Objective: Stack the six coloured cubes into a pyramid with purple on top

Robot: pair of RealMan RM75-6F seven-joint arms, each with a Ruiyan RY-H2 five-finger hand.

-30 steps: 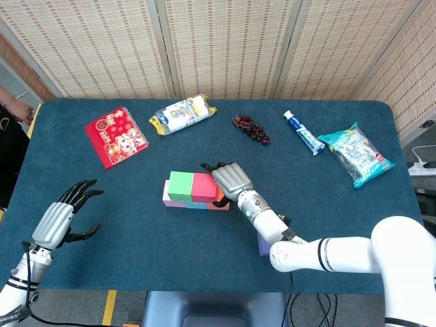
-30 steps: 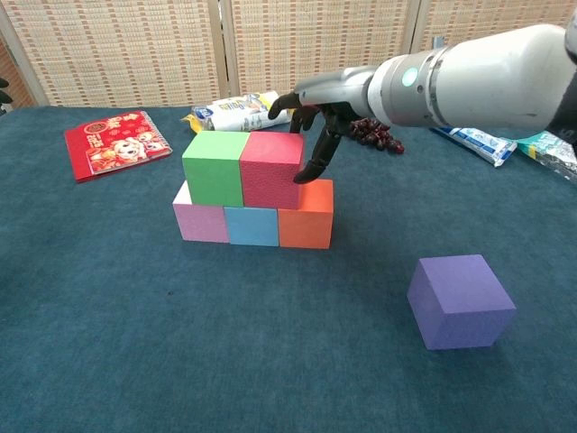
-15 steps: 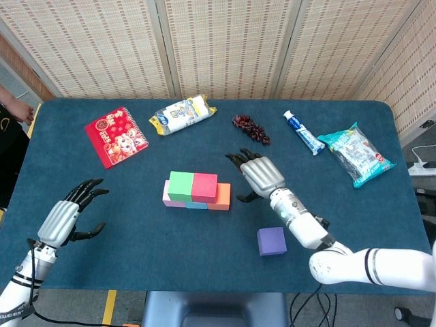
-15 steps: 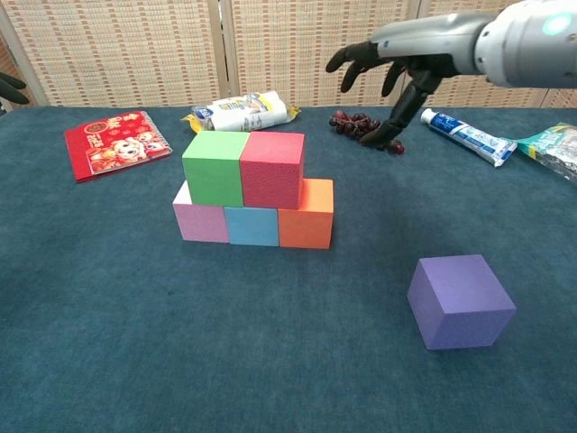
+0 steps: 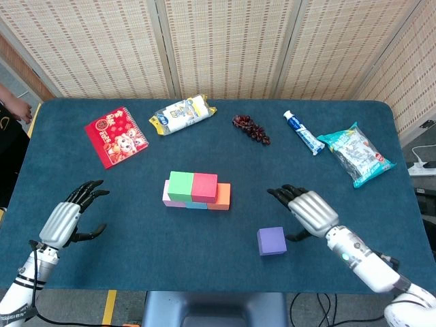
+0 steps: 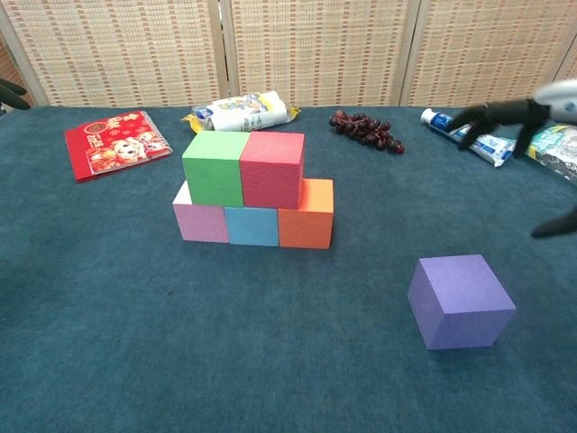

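Standing near the middle of the blue table [image 5: 136,225], five cubes form two tiers: the pink cube [image 6: 201,221], the light blue cube [image 6: 251,225] and the orange cube [image 6: 306,216] sit side by side in a row, touching, and the green cube [image 6: 214,168] and the red cube [image 6: 271,169] rest on top of them, also touching each other. The upper pair sits shifted toward the left end of the row, so part of the orange cube's top is bare. The purple cube [image 6: 460,300] lies alone on the table, well apart from the stack, toward the near edge and to the right of it.

The right hand [image 5: 308,210] hovers just beside the purple cube on its right side, released, fingers spread and holding nothing; in the chest view only its dark fingertips [image 6: 491,115] show at the right border. The left hand [image 5: 65,219] hangs near the near-left corner of the table, likewise unclenched with fingers apart and nothing in it.

Along the far edge lie a red booklet [image 5: 116,135] toward the left corner, a white snack packet [image 5: 181,114], a bunch of dark grapes [image 5: 251,128], a toothpaste tube [image 5: 303,132] and a teal bag [image 5: 355,154] toward the right edge. A person's hand [image 5: 19,109] shows at the left border of the head view, beyond the table's far-left corner
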